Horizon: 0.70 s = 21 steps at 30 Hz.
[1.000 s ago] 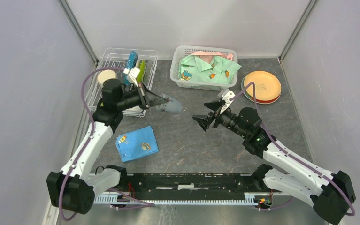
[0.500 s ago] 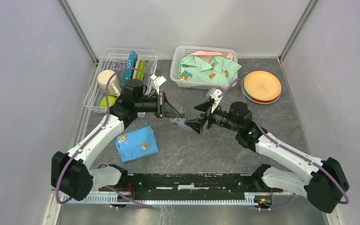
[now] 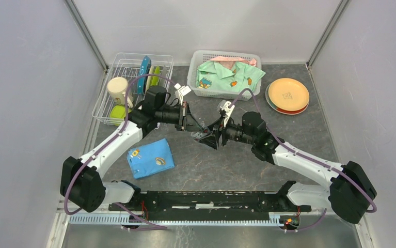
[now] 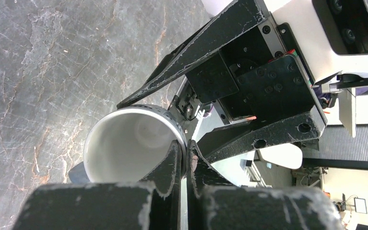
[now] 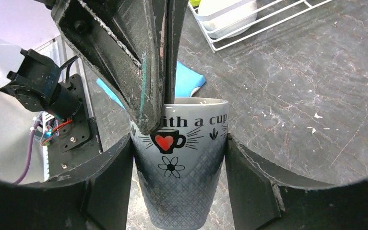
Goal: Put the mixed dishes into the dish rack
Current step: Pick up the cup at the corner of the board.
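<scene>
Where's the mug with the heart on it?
The mug is mid-table in the top view, between the two arms: the left gripper pinches its rim, the right gripper clasps its sides.

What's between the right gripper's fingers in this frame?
A grey printed mug sits there, the right gripper closed against its sides, while the left gripper pinches its rim. The right wrist view shows it best.

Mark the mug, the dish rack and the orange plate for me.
mug [image 5: 179,182]: right wrist view, patterned side.
dish rack [image 3: 128,64]: top external view, bare far-end wires.
orange plate [image 3: 288,94]: top external view, its centre.
</scene>
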Each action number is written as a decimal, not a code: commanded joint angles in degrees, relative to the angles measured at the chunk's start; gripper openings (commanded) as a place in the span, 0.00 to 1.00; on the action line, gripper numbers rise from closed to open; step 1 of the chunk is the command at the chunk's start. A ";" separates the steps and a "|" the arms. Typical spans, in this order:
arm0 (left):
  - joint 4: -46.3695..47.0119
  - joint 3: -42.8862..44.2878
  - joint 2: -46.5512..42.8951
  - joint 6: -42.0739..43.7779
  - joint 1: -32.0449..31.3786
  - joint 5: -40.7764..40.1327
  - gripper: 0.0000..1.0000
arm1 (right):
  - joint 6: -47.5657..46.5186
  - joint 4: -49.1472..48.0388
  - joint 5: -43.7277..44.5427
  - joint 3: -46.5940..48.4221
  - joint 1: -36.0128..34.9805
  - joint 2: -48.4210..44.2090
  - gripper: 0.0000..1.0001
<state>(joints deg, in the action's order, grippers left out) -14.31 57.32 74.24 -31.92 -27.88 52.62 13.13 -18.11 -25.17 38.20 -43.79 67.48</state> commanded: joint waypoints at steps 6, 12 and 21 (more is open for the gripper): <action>0.96 4.34 1.22 3.42 -0.42 0.55 0.13 | 5.97 -3.23 1.15 -0.16 -0.50 0.22 0.49; -2.71 8.41 2.66 5.39 -0.42 -6.45 0.46 | 11.31 -5.23 4.91 -1.86 -0.51 0.01 0.46; -8.94 15.40 0.58 13.73 -0.39 -26.22 0.76 | 23.21 -3.45 14.05 -2.51 -0.07 0.27 0.44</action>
<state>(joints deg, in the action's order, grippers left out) -19.64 68.27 76.88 -25.93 -28.10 39.55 27.79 -18.61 -17.26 35.42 -44.12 68.31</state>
